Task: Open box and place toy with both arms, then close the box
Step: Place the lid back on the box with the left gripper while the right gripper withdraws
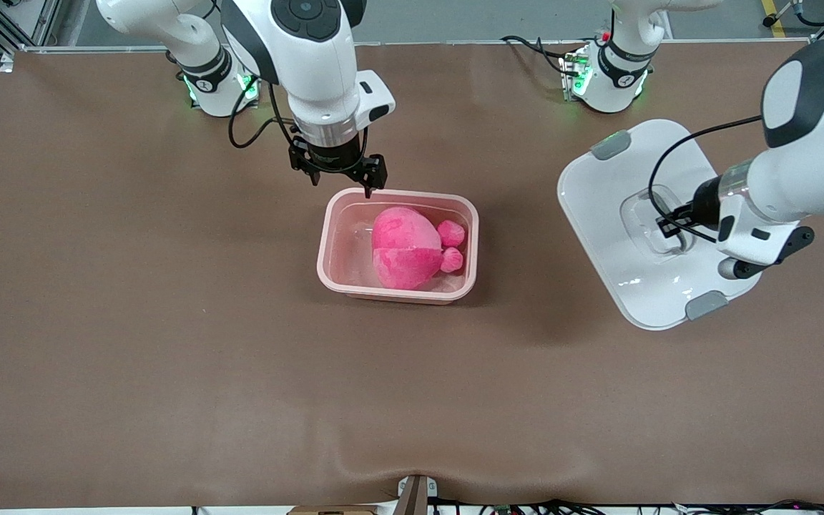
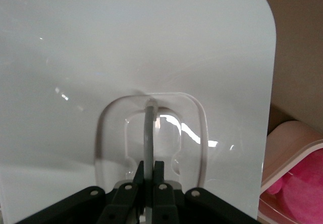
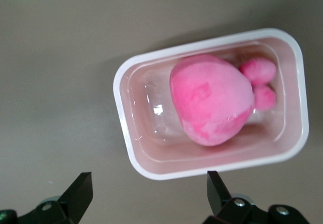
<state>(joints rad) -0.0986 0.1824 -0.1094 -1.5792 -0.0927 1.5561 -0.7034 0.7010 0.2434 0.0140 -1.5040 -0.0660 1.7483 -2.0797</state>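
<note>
Toy (image 1: pixel 406 247) in box (image 1: pixel 331 243), beneath spread right end effector (image 1: pixel 340 174).

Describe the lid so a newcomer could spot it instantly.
On the brown table, look toward the left arm's end, beside the open pink box that holds the plush toy. The lid is the wide white rounded panel, tilted, gripped at its clear centre handle by the left gripper. Two grey clips mark its ends.

— What are the machines? Two white arms (image 1: pixel 297 43) with dark grey joint caps.

— Details? Black grippers (image 1: pixel 340 168), a silver wrist ring, looping black cables, bases (image 1: pixel 609 79) glowing green, small silver screws.
</note>
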